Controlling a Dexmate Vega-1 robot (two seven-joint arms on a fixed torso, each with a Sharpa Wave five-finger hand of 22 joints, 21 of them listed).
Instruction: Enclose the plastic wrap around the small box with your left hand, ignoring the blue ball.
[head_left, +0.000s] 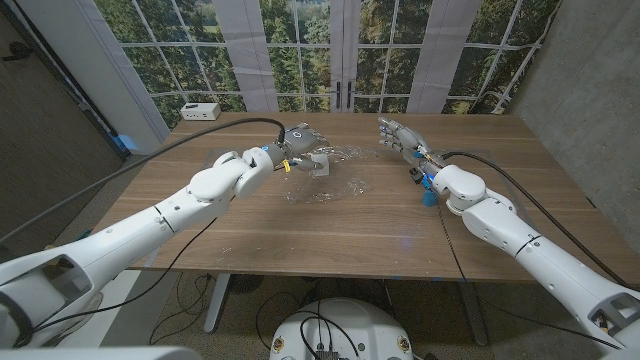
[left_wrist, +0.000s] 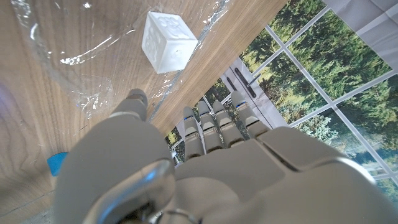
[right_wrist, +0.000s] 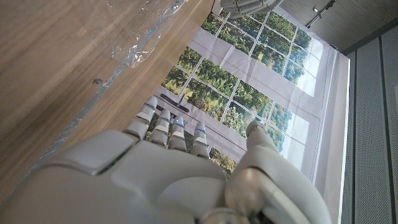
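Fingers (left_wrist: 211, 127) of left hand (head_left: 300, 140) apart, small box (left_wrist: 168, 42) on plastic wrap (left_wrist: 93, 56)

In the head view, the small box (head_left: 319, 164) is partly covered by the left hand (head_left: 300, 143), and whether the fingers touch it cannot be told. The plastic wrap (head_left: 330, 187) is so clear that its edges can hardly be traced there. In the left wrist view the wrap (left_wrist: 74, 56) is cut off by the picture's edge, and a blue object (left_wrist: 56, 163) is half hidden behind the hand (left_wrist: 186, 168). In the right wrist view, the right hand's (right_wrist: 174, 174) fingertips (right_wrist: 163, 118) are seen from behind only.
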